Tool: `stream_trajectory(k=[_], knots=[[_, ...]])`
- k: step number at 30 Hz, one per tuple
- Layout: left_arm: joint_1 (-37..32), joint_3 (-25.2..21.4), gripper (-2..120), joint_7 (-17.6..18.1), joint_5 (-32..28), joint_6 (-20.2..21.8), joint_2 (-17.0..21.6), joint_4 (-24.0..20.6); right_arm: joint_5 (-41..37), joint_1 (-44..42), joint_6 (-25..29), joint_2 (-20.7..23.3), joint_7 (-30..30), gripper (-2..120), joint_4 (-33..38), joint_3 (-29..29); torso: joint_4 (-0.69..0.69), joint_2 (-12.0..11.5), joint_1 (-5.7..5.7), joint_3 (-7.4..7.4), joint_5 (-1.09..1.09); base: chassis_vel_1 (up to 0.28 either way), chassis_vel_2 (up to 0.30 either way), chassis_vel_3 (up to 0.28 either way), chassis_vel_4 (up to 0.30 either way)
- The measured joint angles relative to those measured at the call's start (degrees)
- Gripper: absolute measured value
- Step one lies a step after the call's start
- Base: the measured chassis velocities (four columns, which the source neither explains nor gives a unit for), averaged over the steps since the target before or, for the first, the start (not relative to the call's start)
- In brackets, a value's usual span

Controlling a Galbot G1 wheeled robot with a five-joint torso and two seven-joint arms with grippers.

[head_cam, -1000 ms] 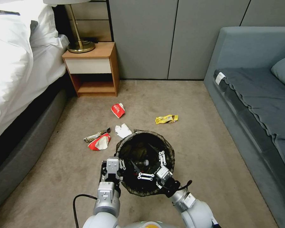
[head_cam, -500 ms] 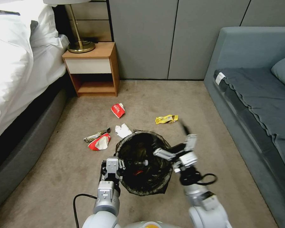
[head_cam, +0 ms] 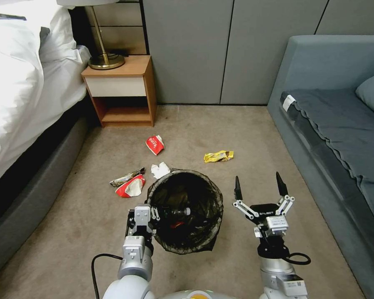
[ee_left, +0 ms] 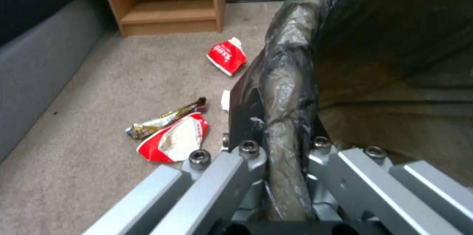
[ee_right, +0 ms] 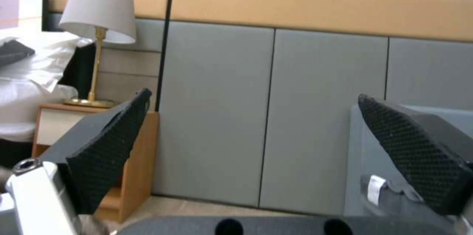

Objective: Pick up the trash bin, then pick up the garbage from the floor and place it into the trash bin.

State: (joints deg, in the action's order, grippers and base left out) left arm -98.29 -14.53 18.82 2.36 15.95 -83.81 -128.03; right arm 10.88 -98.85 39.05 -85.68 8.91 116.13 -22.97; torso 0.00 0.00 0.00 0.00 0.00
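Head view: trash bin (head_cam: 186, 209) beside right pincer (head_cam: 258, 184)

The floor (head_cam: 257, 137), a beige-grey carpet, is carrying scattered garbage: a yellow wrapper (head_cam: 218, 156), a red-and-white wrapper (head_cam: 155, 144), a crumpled white tissue (head_cam: 159, 170) and another red-and-white wrapper (head_cam: 131, 187) lying just beside a brown wrapper (head_cam: 126, 177). A wooden nightstand (head_cam: 122, 91) is standing on it by the wall.

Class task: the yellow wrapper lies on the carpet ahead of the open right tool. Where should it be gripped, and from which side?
Probably from above, across the narrow middle of the yellow wrapper. It lies flat and elongated on the floor, so its sides offer little to pinch. The right tool is open and nearest.
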Motion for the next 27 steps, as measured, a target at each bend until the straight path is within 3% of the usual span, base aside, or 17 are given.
stream_trajectory(k=[18,27], knots=[[-0.03,0.03,0,0.12,0.13,-0.10,-0.37,-0.35,-1.59,0.78,-1.83,0.14,-0.48,100,-1.38,0.37,0.00,0.00,0.00,0.00,0.00,-0.003,0.002,0.003,-0.003],[-0.19,0.07,0,0.30,0.37,-0.15,-0.42,-0.48,-2.08,0.93,-1.93,0.12,-0.51,100,-1.56,0.09,0.00,0.00,0.00,0.00,0.00,-0.134,0.139,0.152,-0.142]])
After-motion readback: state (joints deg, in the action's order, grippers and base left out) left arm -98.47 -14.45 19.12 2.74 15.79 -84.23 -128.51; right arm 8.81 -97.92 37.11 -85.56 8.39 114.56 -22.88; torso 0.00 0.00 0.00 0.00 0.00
